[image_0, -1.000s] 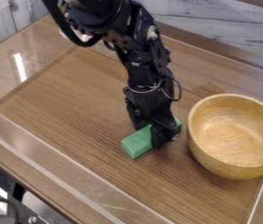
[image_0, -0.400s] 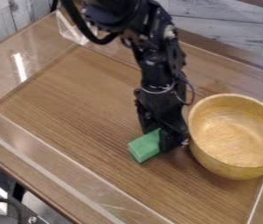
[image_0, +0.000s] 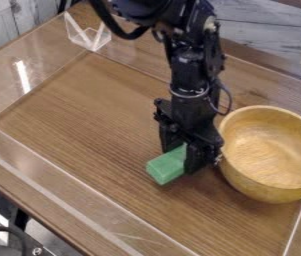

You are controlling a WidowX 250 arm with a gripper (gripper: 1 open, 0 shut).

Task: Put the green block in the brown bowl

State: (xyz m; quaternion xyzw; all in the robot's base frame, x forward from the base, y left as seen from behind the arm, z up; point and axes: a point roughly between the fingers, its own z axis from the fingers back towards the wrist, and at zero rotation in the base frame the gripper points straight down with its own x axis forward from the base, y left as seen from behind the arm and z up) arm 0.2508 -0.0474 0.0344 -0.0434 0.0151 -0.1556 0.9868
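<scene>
The green block (image_0: 165, 169) is a short bright green bar, held at a tilt just above or on the wooden tabletop (image_0: 73, 110), left of the bowl. My gripper (image_0: 182, 160) comes straight down from the black arm (image_0: 186, 60), with its jaws closed around the block's right end, which they hide. The brown bowl (image_0: 268, 191) is a round, light tan wooden bowl with nothing visible inside. It stands right beside the gripper, its left rim almost touching the fingers.
A clear plastic barrier (image_0: 59, 200) runs along the table's front left edge. A small clear plastic piece (image_0: 86, 35) stands at the back left. A grey wall and a ledge lie behind the table at the upper right.
The gripper has moved to the right toward the bowl, carrying the green block with it. Over the last half second it has hardly moved. The bowl has shifted slightly to the right.
</scene>
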